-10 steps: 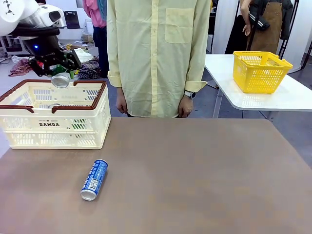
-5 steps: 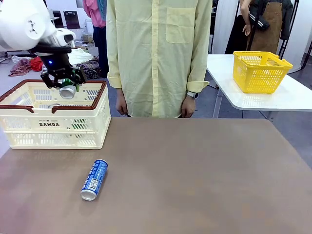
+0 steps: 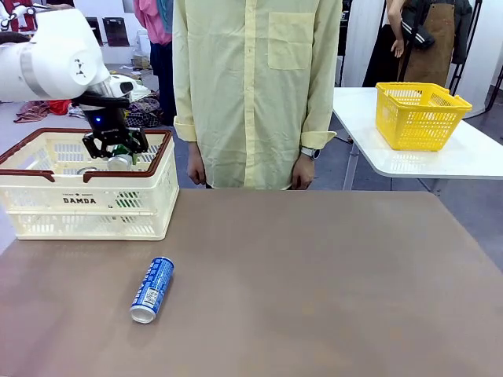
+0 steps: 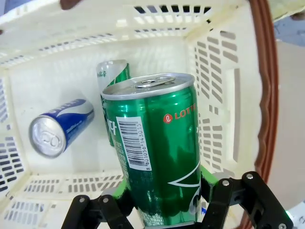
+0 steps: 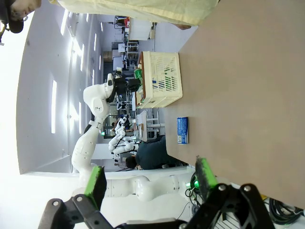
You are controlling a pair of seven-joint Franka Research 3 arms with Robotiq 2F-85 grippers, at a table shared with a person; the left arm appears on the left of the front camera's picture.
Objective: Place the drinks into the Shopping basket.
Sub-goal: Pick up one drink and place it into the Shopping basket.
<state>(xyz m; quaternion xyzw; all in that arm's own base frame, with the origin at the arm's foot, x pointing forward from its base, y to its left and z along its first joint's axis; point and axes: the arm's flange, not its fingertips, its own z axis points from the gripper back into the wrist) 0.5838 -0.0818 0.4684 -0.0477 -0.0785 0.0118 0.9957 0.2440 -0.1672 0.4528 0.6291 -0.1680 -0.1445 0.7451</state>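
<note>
- My left gripper is clamped on one green can, held by its lower body, silver top tilted toward my wrist.
- In the front view my left gripper hangs with that can just inside the rim of the Shopping basket.
- Shopping basket count: one, cream slats, brown rim; its floor lies directly beyond my left fingers.
- Cans already on that floor: two. One blue can lies on its side, off to one side of the held can; a second green can lies just behind the held one, partly hidden.
- Cans on the table: one, a blue can on its side, in front of the basket and well apart from my left gripper.
- My right gripper is spread wide, holding nothing, with the table far beyond it.
- One person stands at the far edge.
</note>
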